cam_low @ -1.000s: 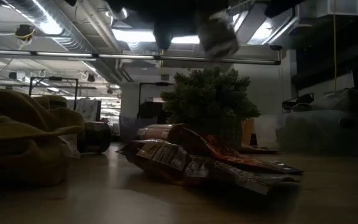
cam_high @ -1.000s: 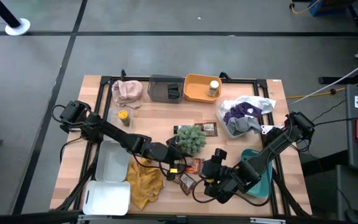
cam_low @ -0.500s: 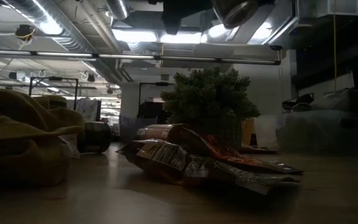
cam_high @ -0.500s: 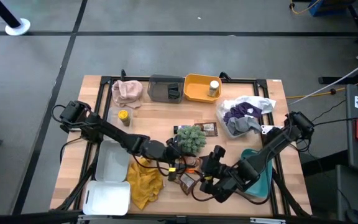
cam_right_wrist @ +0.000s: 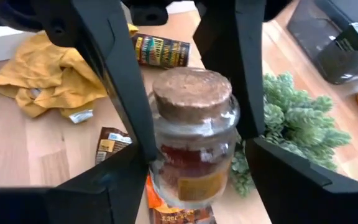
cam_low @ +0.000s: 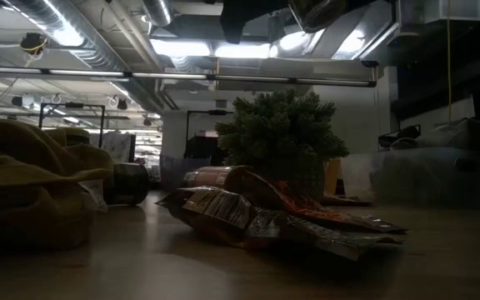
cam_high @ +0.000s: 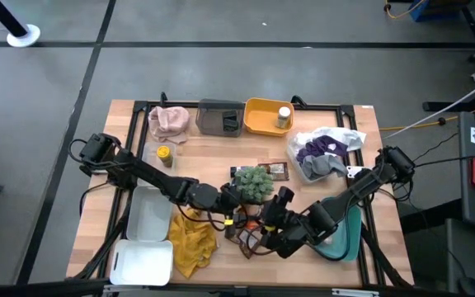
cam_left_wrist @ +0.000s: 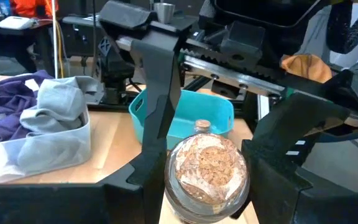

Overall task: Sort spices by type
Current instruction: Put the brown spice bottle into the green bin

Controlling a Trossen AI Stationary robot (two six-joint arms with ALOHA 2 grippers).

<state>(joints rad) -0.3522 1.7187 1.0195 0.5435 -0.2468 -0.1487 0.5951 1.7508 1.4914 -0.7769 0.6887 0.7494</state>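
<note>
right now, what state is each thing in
cork-lidded jar: closed, held off the table
left gripper: shut on the cork-lidded jar
right gripper: around the same jar
yellow-lidded jar: upright, lidded
white-capped jar: upright in orange bin
packets: lying flat

Plant ball (cam_high: 254, 183) and packets (cam_high: 250, 235) crowd both pincers; bare table (cam_high: 213, 153) beyond.

My high camera looks straight down on the whole table (cam_high: 97, 239); my low camera sits at table-top level, looking past the packets (cam_low: 257, 218) and green plant ball (cam_low: 282, 137) into the room; both wrist cameras sit very near one cork-stoppered jar (cam_right_wrist: 191, 134), seen from opposite sides.
</note>
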